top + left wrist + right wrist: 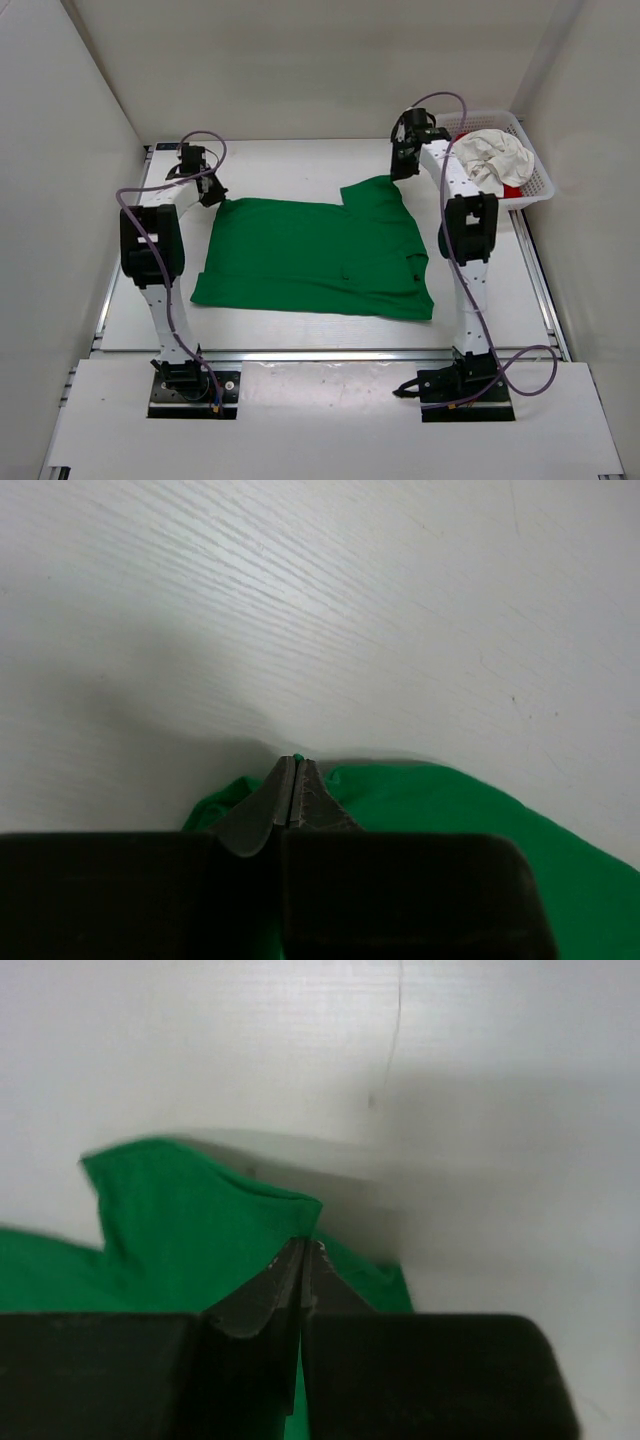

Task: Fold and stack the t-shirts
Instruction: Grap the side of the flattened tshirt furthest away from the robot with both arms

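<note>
A bright green t-shirt point(315, 255) lies spread on the table between the arms. My left gripper point(214, 195) is shut on its far left corner; in the left wrist view the jaws point(293, 763) pinch green cloth point(450, 810). At the shirt's far right corner my right gripper point(402, 170) is shut on the lifted sleeve edge, and the right wrist view shows its tips point(303, 1248) closed on the green fabric point(170, 1230). An off-white t-shirt point(492, 157) is bundled in the basket, with a bit of red t-shirt point(512, 190) beneath it.
A white mesh basket point(538, 180) stands at the far right corner against the wall. White walls enclose the table on the left, back and right. Purple cables loop from both arms.
</note>
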{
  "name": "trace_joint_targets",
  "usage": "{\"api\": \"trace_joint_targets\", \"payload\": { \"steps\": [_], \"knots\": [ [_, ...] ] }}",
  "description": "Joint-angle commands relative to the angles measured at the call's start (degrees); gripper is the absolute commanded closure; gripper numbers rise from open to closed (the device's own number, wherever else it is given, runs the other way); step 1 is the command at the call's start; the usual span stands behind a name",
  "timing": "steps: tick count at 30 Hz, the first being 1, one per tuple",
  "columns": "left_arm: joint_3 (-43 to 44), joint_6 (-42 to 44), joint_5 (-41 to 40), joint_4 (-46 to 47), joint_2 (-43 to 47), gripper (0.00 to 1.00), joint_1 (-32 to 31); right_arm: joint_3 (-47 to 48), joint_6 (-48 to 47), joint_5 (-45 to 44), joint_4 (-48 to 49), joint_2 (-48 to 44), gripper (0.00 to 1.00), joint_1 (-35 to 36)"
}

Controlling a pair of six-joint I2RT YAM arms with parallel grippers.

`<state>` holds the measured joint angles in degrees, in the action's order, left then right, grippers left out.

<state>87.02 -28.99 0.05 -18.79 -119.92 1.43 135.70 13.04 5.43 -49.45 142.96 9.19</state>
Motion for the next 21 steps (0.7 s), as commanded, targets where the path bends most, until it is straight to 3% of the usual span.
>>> {"api": "trace_joint_targets", "payload": {
  "steps": [1,4,8,21],
  "knots": [
    [-2.6,-0.7,1.9,2.4,7.3,1.0,1.0,-10.6,-1.2,1.2,0.2,-13.6,1.0,-0.1],
    [-4.0,-0.2,1.8,1.7,9.1,1.0,0.6,-31.4,0.0,1.5,11.3,-26.2,1.0,0.3],
    [-7.9,-0.8,3.3,3.0,12.9,1.0,2.1,-46.4,1.4,3.1,15.5,-36.4,1.0,0.0],
    [-27.5,-1.9,5.3,7.2,27.6,1.0,5.9,-77.2,6.1,-1.1,23.8,-65.5,1.0,3.6]
  ]
}}
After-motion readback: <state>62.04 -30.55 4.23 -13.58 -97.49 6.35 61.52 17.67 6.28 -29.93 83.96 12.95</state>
